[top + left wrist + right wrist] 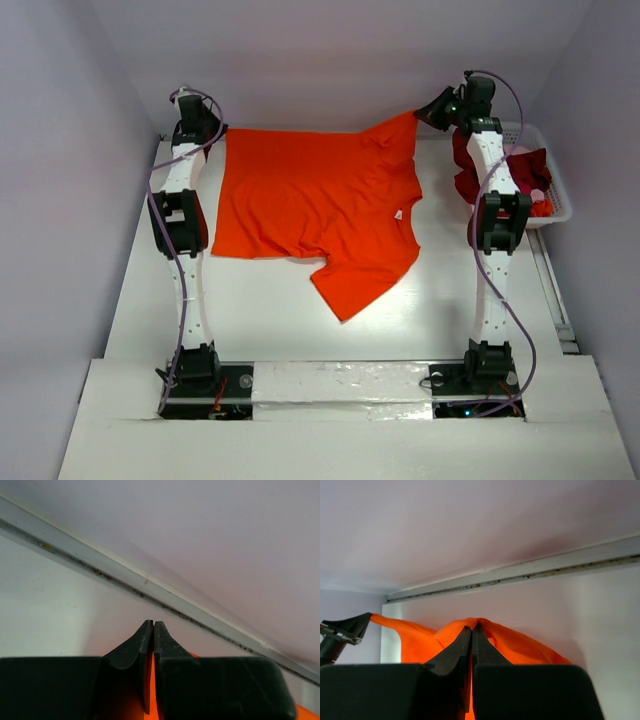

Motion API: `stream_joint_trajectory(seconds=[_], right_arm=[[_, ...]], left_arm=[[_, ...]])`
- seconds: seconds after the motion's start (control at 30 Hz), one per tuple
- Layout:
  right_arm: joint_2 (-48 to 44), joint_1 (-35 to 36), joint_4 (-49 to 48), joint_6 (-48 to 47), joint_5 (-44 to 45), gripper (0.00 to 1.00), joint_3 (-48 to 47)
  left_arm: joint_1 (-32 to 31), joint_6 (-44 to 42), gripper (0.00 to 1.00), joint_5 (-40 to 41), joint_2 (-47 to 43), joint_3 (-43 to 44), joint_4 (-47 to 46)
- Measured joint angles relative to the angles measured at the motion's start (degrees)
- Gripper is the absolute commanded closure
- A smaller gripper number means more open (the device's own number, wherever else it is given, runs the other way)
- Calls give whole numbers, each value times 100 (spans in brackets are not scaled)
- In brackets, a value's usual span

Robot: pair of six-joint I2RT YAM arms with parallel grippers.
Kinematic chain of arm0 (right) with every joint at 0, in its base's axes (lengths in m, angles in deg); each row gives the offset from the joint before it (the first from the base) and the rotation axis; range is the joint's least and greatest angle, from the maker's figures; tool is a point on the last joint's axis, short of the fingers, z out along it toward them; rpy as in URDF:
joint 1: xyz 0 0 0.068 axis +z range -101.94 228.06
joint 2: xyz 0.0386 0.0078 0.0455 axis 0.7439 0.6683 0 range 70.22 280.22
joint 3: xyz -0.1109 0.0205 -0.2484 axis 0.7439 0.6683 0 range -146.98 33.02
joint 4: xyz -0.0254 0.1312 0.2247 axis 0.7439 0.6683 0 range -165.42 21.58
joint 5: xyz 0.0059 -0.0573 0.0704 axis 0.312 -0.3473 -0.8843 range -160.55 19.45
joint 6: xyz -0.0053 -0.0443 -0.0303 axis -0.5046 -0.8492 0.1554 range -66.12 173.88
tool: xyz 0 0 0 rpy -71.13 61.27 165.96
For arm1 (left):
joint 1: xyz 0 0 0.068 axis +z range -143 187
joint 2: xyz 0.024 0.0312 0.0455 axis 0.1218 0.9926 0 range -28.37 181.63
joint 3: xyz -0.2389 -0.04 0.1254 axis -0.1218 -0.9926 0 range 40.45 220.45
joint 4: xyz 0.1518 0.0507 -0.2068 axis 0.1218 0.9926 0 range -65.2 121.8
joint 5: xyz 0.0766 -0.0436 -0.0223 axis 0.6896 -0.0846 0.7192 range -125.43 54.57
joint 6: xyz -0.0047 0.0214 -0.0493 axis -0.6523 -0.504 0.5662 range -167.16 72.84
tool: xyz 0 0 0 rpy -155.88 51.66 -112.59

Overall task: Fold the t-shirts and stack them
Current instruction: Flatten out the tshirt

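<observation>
Left gripper has its jaws pressed together, clamped on one corner of the bright orange soft-cloth t-shirt — orange shows between the black fingers in the left wrist view. Right gripper is likewise closed tight on the opposite far corner, with the cloth peaking at the fingertips and draping down both sides. Both grips are at the far edge of the white table, close to the back wall, and the shirt's far edge runs between them. The rest of the shirt lies spread on the table between the two arms, one flap reaching toward the near edge, right of centre. Beyond the right arm is a white plastic lattice basket holding dark red shirts, one hanging out on its left side, plus a pinkish bit.
</observation>
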Motion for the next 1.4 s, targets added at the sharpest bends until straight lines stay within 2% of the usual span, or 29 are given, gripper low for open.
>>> stream_joint_trajectory(seconds=[0.07, 0.17, 0.2, 0.37, 0.4, 0.43, 0.47, 0.5, 0.53, 0.6, 0.63, 0.7, 0.83, 0.93, 0.97, 1.0, 1.03, 1.07, 1.1, 1.13, 1.23, 1.33, 1.4], right_arm=[[0, 4, -72, 26, -52, 100, 0], [7, 0, -94, 35, -79, 100, 0], [15, 0, -107, 35, -79, 100, 0], [109, 0, -125, 33, -76, 99, 0], [131, 0, -129, 33, -74, 93, 0], [155, 0, -129, 44, -76, 80, 0], [179, 0, -127, 76, -72, 45, 0], [201, 0, -131, 118, -63, 25, 0], [221, 0, -142, 103, -66, 1, -2], [245, 0, -144, 114, -37, 0, -2], [251, 2, -142, 114, -26, 0, -2], [251, 20, -142, 83, 52, 0, -2], [251, 74, -37, -153, 437, 0, -22], [210, 144, 28, -308, 721, 0, 2], [85, 179, 31, -367, 807, 0, 186], [-52, 208, 114, -417, 876, 1, 365], [-291, 256, 192, -496, 968, 7, 627], [-520, 306, 251, -570, 1043, 20, 907], [-938, 385, 293, -682, 1130, 70, 1397], [-1296, 463, 372, -752, 1185, 98, 1755], [-2695, 835, 358, -861, 1353, 100, 3126], [-4124, 1333, 227, -938, 1471, 100, 4352], [-4745, 1670, 295, -979, 1543, 100, 4780]], left_arm=[[11, 9, 97, 0, 9, 15, 0], [31, 33, 85, 7, 44, 70, -26], [42, 42, 77, 7, 66, 87, -52], [149, 109, 63, 24, 114, 107, -85], [177, 118, 58, 13, 114, 107, -85], [208, 131, 47, 13, 114, 107, -94], [245, 131, 41, 13, 114, 107, -114], [278, 155, 35, 17, 114, 107, -122], [306, 170, 20, 20, 114, 107, -127], [350, 170, 12, 24, 114, 109, -118], [361, 184, 1, 35, 114, 109, -111], [391, 201, 1, 61, 114, 109, -79], [376, 229, 1, 201, 83, 70, 15], [278, 195, 1, 382, -243, -426, 166], [225, 181, 9, 442, -485, -752, 243], [168, 173, 24, 463, -763, -1132, 341], [107, 184, 69, 474, -1060, -1515, 369], [52, 184, 93, 459, -1458, -2048, 291], [-2, 160, 100, 459, -1880, -2535, 299], [-50, 140, 100, 448, -2186, -2868, 345], [-302, 118, 100, 448, -3515, -3919, 483], [-520, -4, 100, 511, -4468, -4509, 487], [-629, -74, 100, 581, -4951, -4848, 485]])
